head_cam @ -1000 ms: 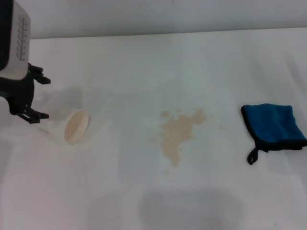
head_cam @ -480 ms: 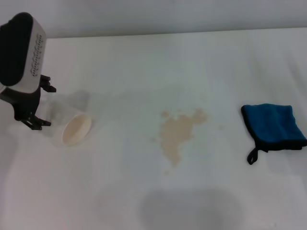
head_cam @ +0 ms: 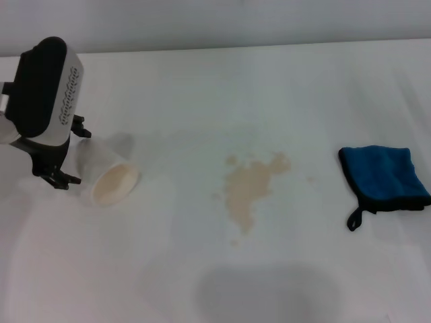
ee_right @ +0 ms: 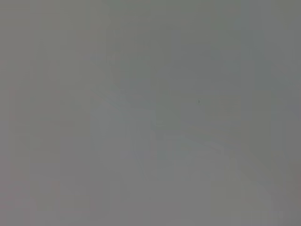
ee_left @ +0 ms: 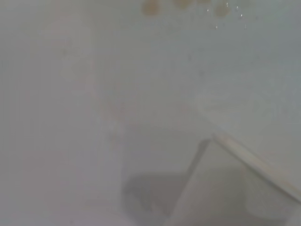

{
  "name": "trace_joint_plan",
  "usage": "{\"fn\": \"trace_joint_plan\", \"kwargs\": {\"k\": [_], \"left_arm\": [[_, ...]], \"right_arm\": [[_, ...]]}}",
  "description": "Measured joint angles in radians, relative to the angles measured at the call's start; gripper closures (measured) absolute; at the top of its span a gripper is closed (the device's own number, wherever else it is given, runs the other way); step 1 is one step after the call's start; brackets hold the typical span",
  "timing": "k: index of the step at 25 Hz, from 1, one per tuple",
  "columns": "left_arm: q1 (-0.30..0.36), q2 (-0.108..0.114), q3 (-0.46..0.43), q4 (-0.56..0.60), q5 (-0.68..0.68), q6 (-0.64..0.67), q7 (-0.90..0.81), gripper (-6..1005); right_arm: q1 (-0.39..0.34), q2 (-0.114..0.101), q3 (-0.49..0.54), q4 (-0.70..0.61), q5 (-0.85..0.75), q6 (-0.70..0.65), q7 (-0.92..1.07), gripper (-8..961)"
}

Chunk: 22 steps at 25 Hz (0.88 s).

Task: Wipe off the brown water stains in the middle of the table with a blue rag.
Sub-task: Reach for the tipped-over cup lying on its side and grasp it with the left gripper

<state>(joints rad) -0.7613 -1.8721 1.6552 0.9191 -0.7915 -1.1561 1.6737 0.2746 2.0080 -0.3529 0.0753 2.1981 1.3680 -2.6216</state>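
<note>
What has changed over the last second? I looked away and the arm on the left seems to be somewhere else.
The left hand has swung in from the table's left edge toward the middle, and it now sits against the base of the tipped white cup, which has shifted slightly rightward. A grasp cannot be confirmed. The brown water stains and the blue rag are unchanged; the right hand is not visible.
</note>
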Motion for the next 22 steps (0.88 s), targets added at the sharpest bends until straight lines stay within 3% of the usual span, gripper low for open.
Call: {"fn": "trace_joint_plan", "kwargs": {"k": [11,18,22], "left_arm": [[-0.016,-0.007,0.032,0.001,-0.007,-0.007,0.008,122],[-0.022,-0.025,0.052,0.009,-0.007,-0.032,0.001,121],[-0.017,-0.047,0.048,0.070,0.040,-0.052,-0.035,123]], "right_arm": [[0.000,0.000,0.000,0.000,0.000,-0.001,0.000,79],[-0.001,0.000,0.000,0.000,0.000,-0.001,-0.002,79],[-0.004,0.000,0.002,-0.005,0.000,0.000,-0.003,78]]}}
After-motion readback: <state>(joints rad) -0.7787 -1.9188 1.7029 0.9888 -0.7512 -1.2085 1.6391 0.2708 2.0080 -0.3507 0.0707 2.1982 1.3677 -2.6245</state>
